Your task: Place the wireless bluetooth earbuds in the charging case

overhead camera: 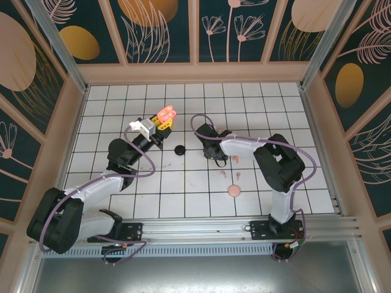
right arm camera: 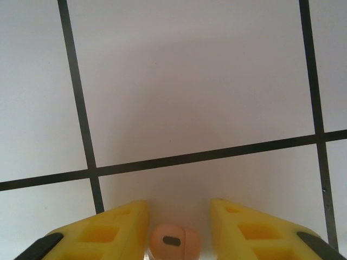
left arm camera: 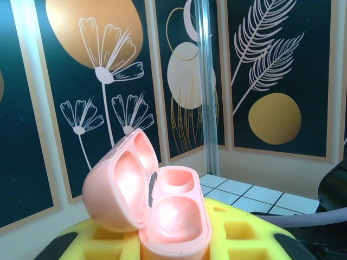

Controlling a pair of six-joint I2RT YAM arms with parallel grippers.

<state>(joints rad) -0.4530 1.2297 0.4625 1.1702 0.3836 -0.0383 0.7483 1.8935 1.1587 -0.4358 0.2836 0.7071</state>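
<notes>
Little was done: the left gripper [left arm camera: 173,246] pinched the open pink case [left arm camera: 162,208], both wells empty, at 11 o'clock, while the right gripper [right arm camera: 176,230], jaws spread, straddled one pink bud [right arm camera: 174,242] at centre, other buds [overhead camera: 229,176] at 5 o'clock.

Pale pink open case [left arm camera: 152,211], yellow fingers [left arm camera: 238,233]

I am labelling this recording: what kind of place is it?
Probably a robot test cell, not a home: a white tiled floor, decorated panel walls and a metal rail holding both arms.
</notes>
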